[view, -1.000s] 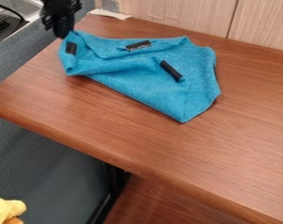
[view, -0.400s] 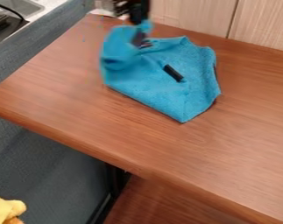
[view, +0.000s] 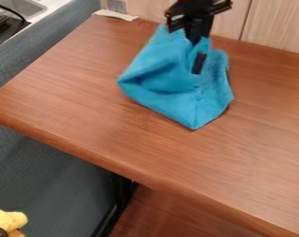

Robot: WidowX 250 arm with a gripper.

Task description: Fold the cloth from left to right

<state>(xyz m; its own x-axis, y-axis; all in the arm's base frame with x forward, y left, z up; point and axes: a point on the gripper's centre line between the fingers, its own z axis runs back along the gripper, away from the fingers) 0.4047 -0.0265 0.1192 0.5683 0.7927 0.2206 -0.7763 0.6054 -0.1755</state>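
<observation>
The gripper (view: 195,40) clamps the cloth (view: 167,76) raised near the table's (view: 71,104) back edge, presumably to lay its left part over the right.

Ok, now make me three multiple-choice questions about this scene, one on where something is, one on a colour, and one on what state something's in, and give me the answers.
1. Where in the view is the yellow object?
A. Top right corner
B. Bottom left corner
C. Dead centre

2. What colour is the cloth?
A. Blue
B. Red
C. White

3. How does the cloth lie on the table?
A. Spread fully flat
B. Rolled into a tight tube
C. Partly raised, bunched beneath the hand

Answers:
1: B, it shows at the bottom left, beyond the table's edge.
2: A, its fabric is bright blue, apart from a black strip.
3: C, its upper part rises in folds to the hand while the lower part rests on the wood.
</observation>
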